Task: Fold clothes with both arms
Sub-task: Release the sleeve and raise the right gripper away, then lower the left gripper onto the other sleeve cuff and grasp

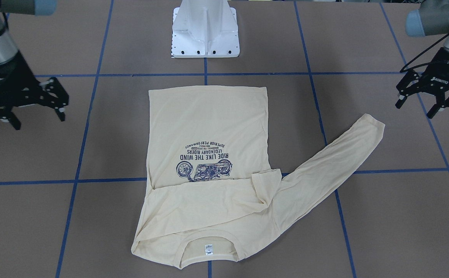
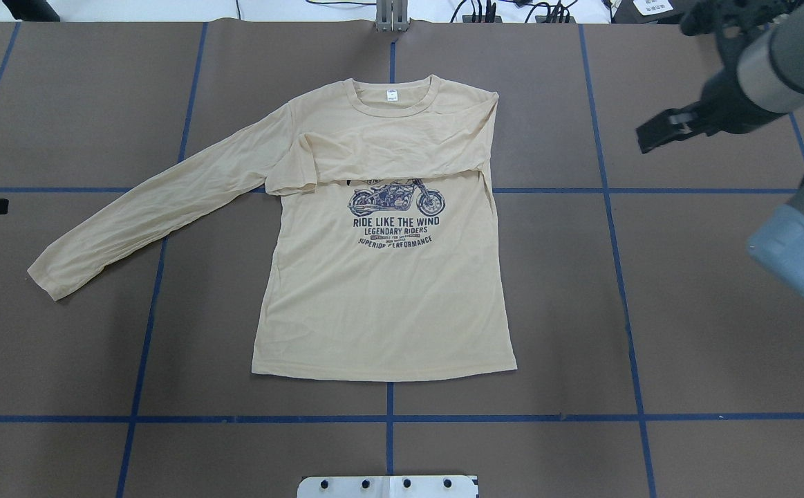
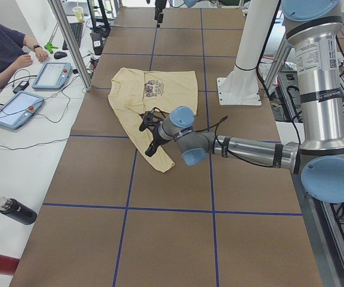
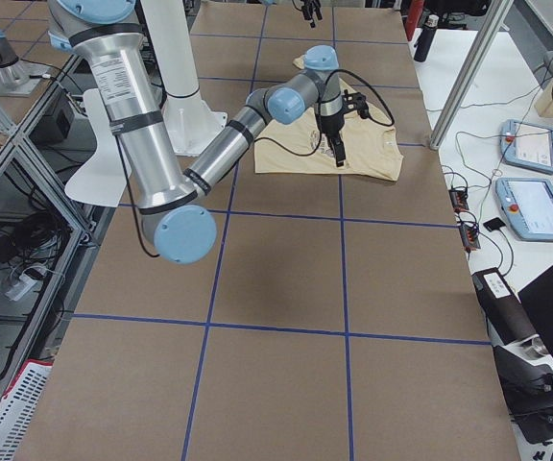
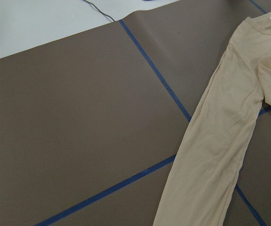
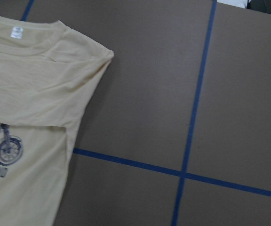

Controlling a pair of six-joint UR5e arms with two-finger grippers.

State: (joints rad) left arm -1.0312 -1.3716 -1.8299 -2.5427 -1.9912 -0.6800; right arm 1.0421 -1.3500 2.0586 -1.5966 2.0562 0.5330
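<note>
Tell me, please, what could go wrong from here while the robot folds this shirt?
1. The folded sleeve lies loose and wrinkled across the chest. Pulling the shirt may make it slide open.
2. The other sleeve lies long and flat on the table. The open left gripper may miss the thin cloth or bunch it.
</note>
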